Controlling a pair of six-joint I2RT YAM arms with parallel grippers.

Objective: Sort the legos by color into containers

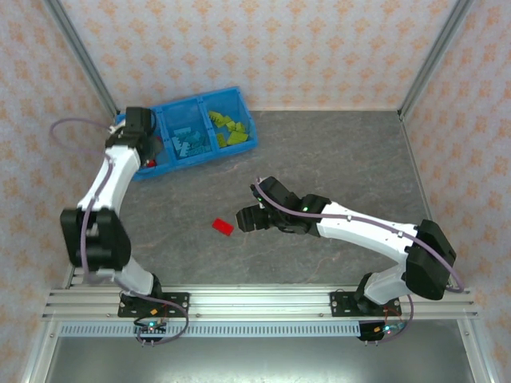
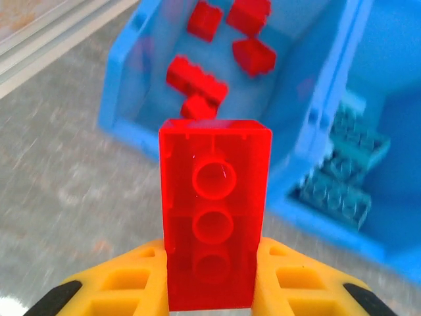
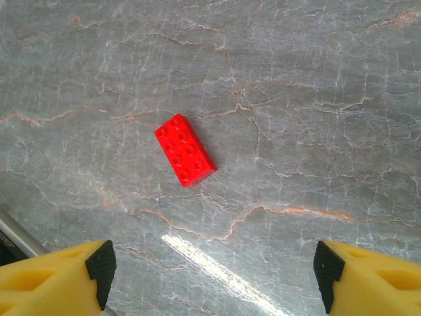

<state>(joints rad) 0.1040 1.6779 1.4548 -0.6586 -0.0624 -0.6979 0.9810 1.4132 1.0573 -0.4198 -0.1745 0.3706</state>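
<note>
The left gripper (image 2: 210, 283) is clamped on a red brick (image 2: 214, 210), its yellow fingers (image 2: 131, 283) pressed against the brick's two long sides and the hollow underside turned toward the wrist camera. It hangs above the left compartment (image 2: 151, 79) of the blue tray (image 1: 209, 156), where several other red bricks (image 2: 196, 78) lie. Light-blue bricks (image 2: 342, 178) sit in the middle compartment, and yellow-green bricks (image 1: 227, 129) in the right one. The right gripper (image 3: 214, 270) has its fingers spread wide and grips nothing. It is poised over the grey table (image 3: 316, 99), just beside a loose red brick (image 3: 185, 150) that lies flat, studs up, well apart from the tray.
</note>
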